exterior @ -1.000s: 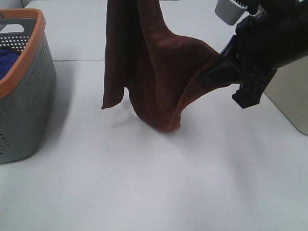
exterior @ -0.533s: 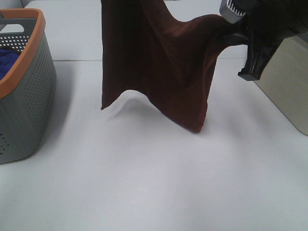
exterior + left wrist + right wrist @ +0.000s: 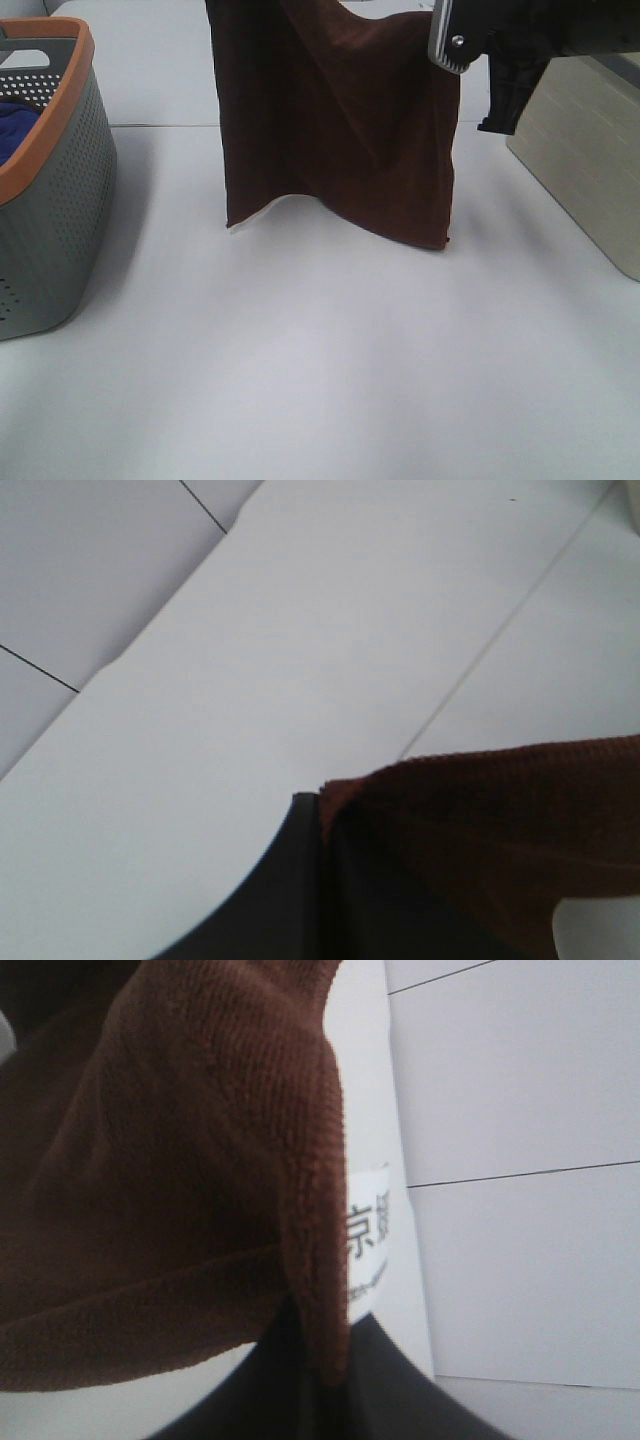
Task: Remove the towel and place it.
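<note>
The basket (image 3: 62,225) holds a blue cloth (image 3: 14,120). Left end effector (image 3: 322,825) and right end effector (image 3: 312,1365) sit high, each clamped on a top corner of the towel (image 3: 340,130), which hangs spread above the table (image 3: 320,380).

Towel (image 3: 340,130) top cut off by frame; basket (image 3: 60,200) cropped left.

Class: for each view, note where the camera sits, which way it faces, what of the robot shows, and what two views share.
Exterior high: mounted high, looking down on the white table; black right arm shows, by the hanging dark reddish-brown terry towel.
Left wrist: on left arm, facing past left gripper, shut on a towel corner.
Right wrist: on right arm, facing past right gripper, shut on towel hem.
Shared: the towel, all views.
</note>
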{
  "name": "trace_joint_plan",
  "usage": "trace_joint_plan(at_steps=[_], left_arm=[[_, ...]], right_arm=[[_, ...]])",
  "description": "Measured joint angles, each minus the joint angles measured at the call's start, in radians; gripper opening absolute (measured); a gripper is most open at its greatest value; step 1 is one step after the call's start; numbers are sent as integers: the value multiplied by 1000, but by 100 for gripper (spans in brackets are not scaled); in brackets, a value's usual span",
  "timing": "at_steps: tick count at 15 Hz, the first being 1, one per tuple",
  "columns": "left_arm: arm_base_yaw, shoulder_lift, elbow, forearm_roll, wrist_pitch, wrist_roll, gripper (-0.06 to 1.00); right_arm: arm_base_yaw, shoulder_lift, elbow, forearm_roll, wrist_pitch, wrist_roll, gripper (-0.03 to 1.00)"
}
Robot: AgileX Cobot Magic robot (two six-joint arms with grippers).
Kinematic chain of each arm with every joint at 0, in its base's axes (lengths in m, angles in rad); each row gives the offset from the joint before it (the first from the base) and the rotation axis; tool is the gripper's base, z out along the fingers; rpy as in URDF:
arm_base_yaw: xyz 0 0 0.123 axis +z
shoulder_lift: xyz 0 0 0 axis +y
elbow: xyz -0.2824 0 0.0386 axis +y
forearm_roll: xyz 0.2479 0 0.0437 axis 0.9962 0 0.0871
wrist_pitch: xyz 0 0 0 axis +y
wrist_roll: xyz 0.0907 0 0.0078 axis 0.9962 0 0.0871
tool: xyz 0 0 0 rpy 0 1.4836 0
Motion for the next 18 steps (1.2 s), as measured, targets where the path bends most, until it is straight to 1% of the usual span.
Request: trace_joint_plan(at_steps=[1,2,3,5,7,9,11,13,14,15,16,17,18], left_arm=[[15,9,0,0,-37,0,0],[43,25,0,2,-106,-1,0],[82,57,0,4,-246,-3,0],[105,90,0,4,-380,-3,0],[116,114,0,12,-468,24,0],[127,144,-2,13,-511,60,0],[130,172,-9,16,-525,68,0],[132,180,-9,16,-527,68,0],[132,180,-10,16,-540,68,0],[135,185,-16,16,-574,69,0],[140,217,-37,16,-631,69,0],[140,230,-44,16,-635,72,0],[140,255,-60,16,-636,88,0]], right_arm=[[0,50,-42,-3,-72,-14,0],[0,107,-94,-3,-133,-15,0],[0,186,-192,-3,-202,-15,0],[-4,272,-330,-7,-237,-15,0],[-30,344,-427,-14,-238,-12,0],[-81,384,-461,-34,-237,8,0],[-130,400,-466,-59,-230,60,0],[-139,400,-467,-69,-225,91,0],[-139,400,-468,-91,-225,114,0],[-139,408,-468,-126,-227,148,0],[-148,444,-483,-210,-233,225,0],[-152,457,-491,-232,-233,241,0],[-164,492,-521,-281,-238,284,0]])
